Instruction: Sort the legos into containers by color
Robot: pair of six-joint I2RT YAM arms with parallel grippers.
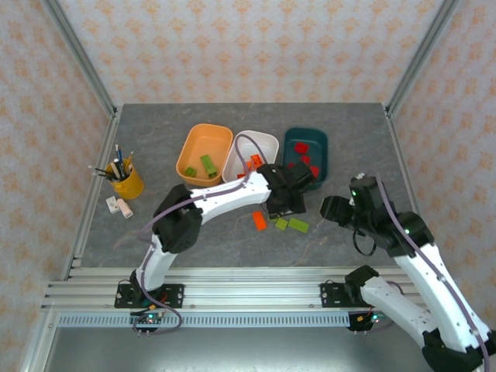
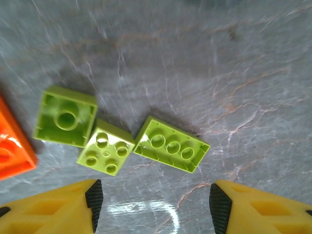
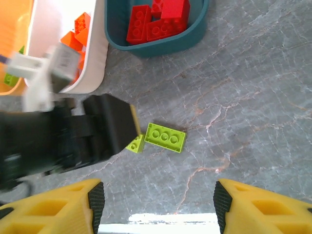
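My left gripper [image 2: 153,204] hangs over 3 small lime green plastic bricks [image 2: 106,153] on the grey marbled table [image 2: 219,58], its jaws apart and empty. The bricks lie touching or nearly so. I fear that closing on 1 will drag or tip its neighbour, or push it against the orange brick [image 2: 9,146] beside them. My right gripper [image 3: 158,204], also open and empty, faces the same spot, so the arms may collide. The orange rounded plastic tub [image 1: 194,147], which holds green bricks, stands well apart.

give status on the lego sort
Left gripper open, empty, over three lime legos. Right gripper open, empty. Orange lego loose beside them. Nothing blocking left.
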